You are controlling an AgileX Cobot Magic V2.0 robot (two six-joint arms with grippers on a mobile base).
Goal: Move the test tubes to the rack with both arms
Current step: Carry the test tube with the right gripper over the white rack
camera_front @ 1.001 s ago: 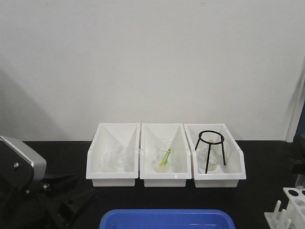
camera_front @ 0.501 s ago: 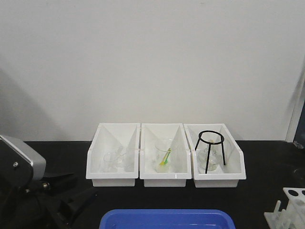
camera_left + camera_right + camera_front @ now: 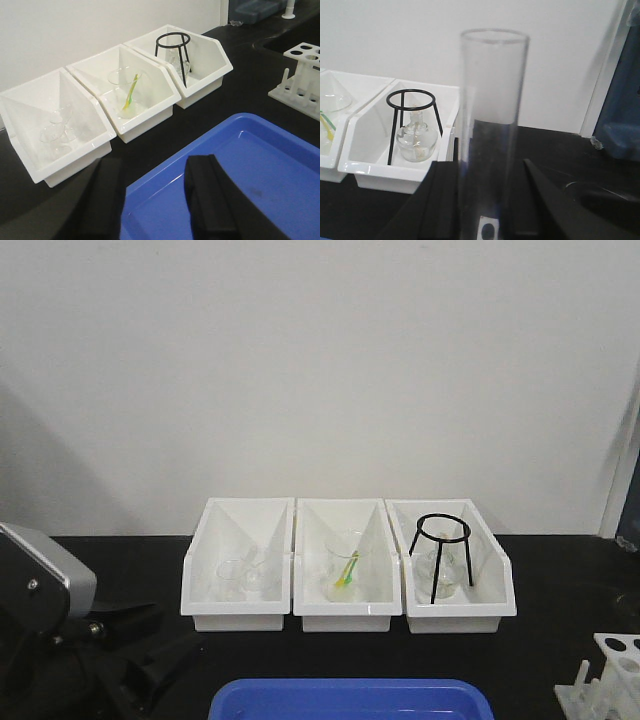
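A black table (image 3: 560, 580) runs up to a plain white wall (image 3: 320, 360). Three white bins (image 3: 345, 618) sit side by side at the far edge. The right one holds a black wire tripod (image 3: 442, 550), the middle one a beaker (image 3: 345, 562) with a yellow-green stick in it. A blue tray (image 3: 350, 685) lies at the near edge, and the white rack (image 3: 612, 670) stands to its right, apart from it.

The left gripper (image 3: 155, 165) hangs to the left of the tray, fingers spread with nothing between them. The right gripper (image 3: 485, 172) pinches a test tube (image 3: 492, 100), held upright with its open rim on top.

A second ago something clear and dark showed just above the rack at the right edge of the front view; it is gone from there now. The left arm (image 3: 45, 585) sits where it was.

A small pale patch with a dark mark shows at the tube's foot, too small to read.
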